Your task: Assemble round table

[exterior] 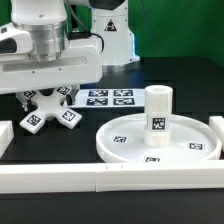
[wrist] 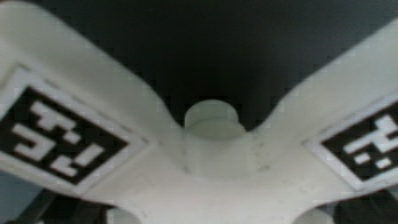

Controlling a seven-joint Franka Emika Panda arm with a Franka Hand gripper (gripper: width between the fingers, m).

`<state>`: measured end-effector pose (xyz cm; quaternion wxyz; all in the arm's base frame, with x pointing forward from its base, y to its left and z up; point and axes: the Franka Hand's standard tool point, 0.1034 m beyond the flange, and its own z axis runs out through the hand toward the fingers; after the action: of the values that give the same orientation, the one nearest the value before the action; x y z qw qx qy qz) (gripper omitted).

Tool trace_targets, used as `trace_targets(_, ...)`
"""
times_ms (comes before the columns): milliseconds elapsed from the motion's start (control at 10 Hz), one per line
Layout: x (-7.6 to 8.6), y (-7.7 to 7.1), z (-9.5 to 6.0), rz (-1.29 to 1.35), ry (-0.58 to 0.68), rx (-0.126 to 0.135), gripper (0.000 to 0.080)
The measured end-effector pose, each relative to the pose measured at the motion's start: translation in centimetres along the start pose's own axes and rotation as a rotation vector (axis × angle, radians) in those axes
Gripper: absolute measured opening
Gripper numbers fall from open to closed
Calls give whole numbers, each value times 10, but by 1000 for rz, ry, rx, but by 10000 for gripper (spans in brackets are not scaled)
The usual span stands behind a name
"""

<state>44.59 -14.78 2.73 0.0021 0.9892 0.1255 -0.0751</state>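
Lying flat on the black counter (exterior: 100,122), toward the exterior view's left: the cross-shaped piece (exterior: 48,110), four arms spread as an X, diagonal to the near border bar (exterior: 100,182), hence no single long axis, each arm end carrying a square marker. Hanging straight down astride its middle: the pincer (exterior: 47,97), spread fully wide and gripping nothing, fingertips visible on either side of the hub and hard to separate from the arms beneath. Seen close in the wrist view: two of the cross's arms splaying apart in a V from a small rounded nub (wrist: 214,118) at the centre, pointing up toward the camera, with bare dark counter filling the gap between them and a marker (wrist: 57,128) on each arm. Toward the exterior view's right, well apart from the cross: the round disc (exterior: 185,132), flat, rim upward, several markers on its floor. Standing at its centre: the thick leg (exterior: 158,112), upright, long axis vertical, one marker on the side facing the camera. Behind, between cross and disc: the marker board (exterior: 108,97), flat on the counter.
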Motion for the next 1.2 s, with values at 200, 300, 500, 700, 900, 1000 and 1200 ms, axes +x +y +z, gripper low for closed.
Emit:
trace_targets(200,-1,0,1,0,-2,1,648)
trace_targets(300,-1,0,2,0,-3,1,533)
trace_targets(500,0,0,1,-2,0,-1,455)
trace_targets(700,1,1,1,-6,3,-3,455)
trace_targets(900,5,-2,-5,-15,10,-6,455)
trace_targets(1000,11,-7,-11,-25,19,-9,455)
trace_targets(1200,21,-20,-27,-46,26,-5,455)
